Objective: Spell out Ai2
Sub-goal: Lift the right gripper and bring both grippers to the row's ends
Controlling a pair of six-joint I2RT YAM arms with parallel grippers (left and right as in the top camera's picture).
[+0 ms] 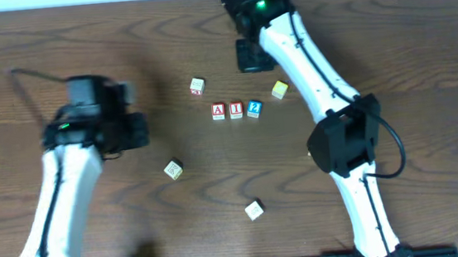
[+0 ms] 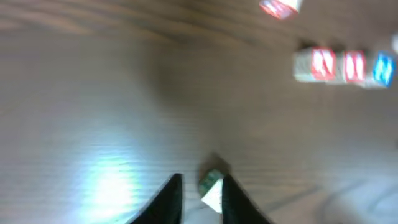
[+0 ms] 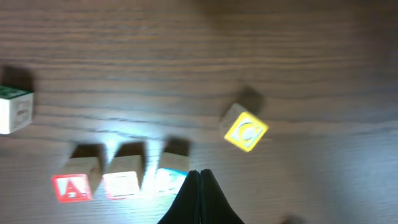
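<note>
I see the red-lettered wooden A block (image 1: 218, 111), the red-lettered wooden I block (image 1: 236, 109) and the blue-lettered wooden 2 block (image 1: 254, 108) side by side in a row mid-way across the dark wooden worktop (image 1: 121, 38). My right jaws are pressed together on nothing, near the row's 2 end, with a yellow-faced wooden block (image 3: 245, 132) close by. My left jaws stand narrowly parted and empty, well apart from the row.

The left wrist view blurs the block row (image 2: 345, 65) beyond reading.
</note>
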